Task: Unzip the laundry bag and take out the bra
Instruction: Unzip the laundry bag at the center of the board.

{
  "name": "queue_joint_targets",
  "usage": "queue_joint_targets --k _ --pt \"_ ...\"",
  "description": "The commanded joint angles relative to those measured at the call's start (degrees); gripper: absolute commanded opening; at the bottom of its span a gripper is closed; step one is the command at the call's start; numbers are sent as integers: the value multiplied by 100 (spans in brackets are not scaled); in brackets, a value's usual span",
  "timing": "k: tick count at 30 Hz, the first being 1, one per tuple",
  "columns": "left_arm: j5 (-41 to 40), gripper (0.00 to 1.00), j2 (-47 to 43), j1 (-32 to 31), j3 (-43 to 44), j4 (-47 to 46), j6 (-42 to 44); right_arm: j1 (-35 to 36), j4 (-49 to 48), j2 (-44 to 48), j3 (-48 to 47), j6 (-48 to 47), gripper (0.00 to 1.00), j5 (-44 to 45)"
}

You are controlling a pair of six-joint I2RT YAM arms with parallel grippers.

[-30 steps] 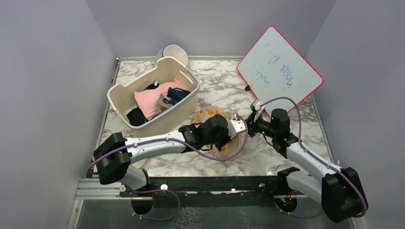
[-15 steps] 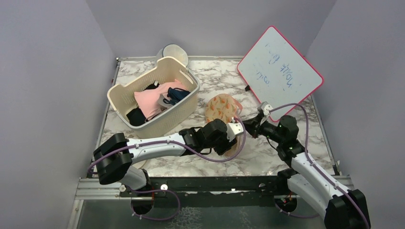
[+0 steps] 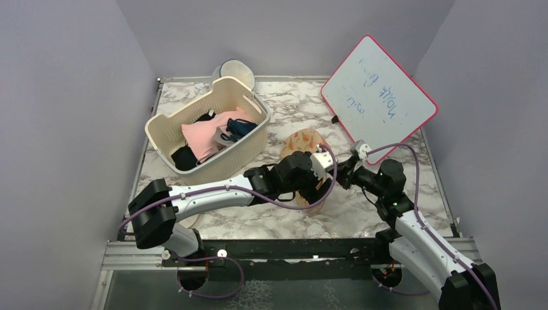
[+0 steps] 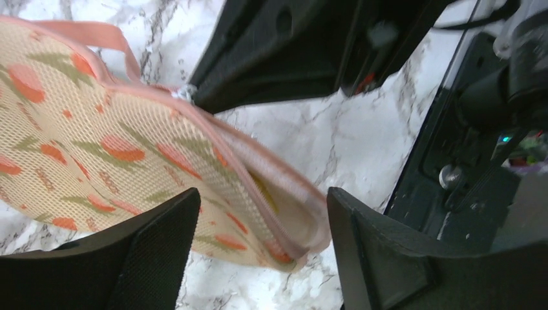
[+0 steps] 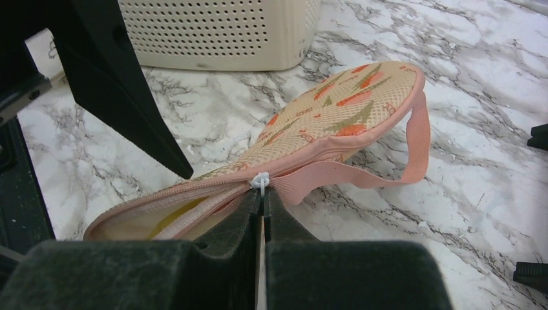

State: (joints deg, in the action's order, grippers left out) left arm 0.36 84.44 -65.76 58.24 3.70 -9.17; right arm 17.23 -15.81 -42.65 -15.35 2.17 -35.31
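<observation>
The peach leaf-print laundry bag (image 3: 302, 143) is held up above the marble between my two grippers. Its zip is part-way open along the pink edge, and a strip of the yellow bra (image 5: 174, 216) shows inside the gap. My right gripper (image 5: 263, 200) is shut on the small white zipper pull (image 5: 260, 181). My left gripper (image 4: 262, 200) is open, its fingers standing on either side of the bag's (image 4: 97, 148) unzipped end, with the yellow lining (image 4: 265, 190) between them. From the top camera the left gripper (image 3: 321, 169) and right gripper (image 3: 340, 173) are almost touching over the bag.
A cream perforated basket (image 3: 169, 132) holding pink and dark garments stands at the back left, with a round white case (image 3: 234, 68) behind it. A pink-framed whiteboard (image 3: 378, 93) leans at the back right. The bag's pink strap loop (image 5: 417, 142) hangs above the marble.
My left gripper has opened and let go of the bag's end. The right gripper has raised the zipper pull a little, and the bag's far lobe has swung right and back.
</observation>
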Motion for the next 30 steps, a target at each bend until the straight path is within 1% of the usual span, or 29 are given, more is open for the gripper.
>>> queue_joint_targets --k 1,4,7,11,13,17,19,22,27,30 --pt "-411 61 28 21 505 111 -399 -18 -45 -18 -117 -26 1 -144" --pt "-683 51 172 27 719 312 -379 -18 -77 1 -117 4 1 -159" --pt "-908 43 278 23 879 431 -289 -18 -53 11 -133 -4 1 -179" --pt "-1011 40 399 27 1003 480 -175 -18 -3 62 -157 -26 1 -166" --pt "-1083 37 479 28 1080 545 -130 -18 -3 72 -169 -16 1 -171" --pt "-1163 23 555 28 1224 672 -103 -18 -3 60 -157 -22 1 -164" --pt "-1070 13 506 30 1202 657 -103 -18 17 55 -167 5 1 -174" --pt "-887 1 432 28 1141 669 -7 -18 87 49 -208 15 1 -159" --pt "-703 0 131 28 778 649 414 -19 413 -79 -364 -101 1 59" --pt "-486 0 -146 19 532 658 775 -18 584 -112 -475 -45 1 407"
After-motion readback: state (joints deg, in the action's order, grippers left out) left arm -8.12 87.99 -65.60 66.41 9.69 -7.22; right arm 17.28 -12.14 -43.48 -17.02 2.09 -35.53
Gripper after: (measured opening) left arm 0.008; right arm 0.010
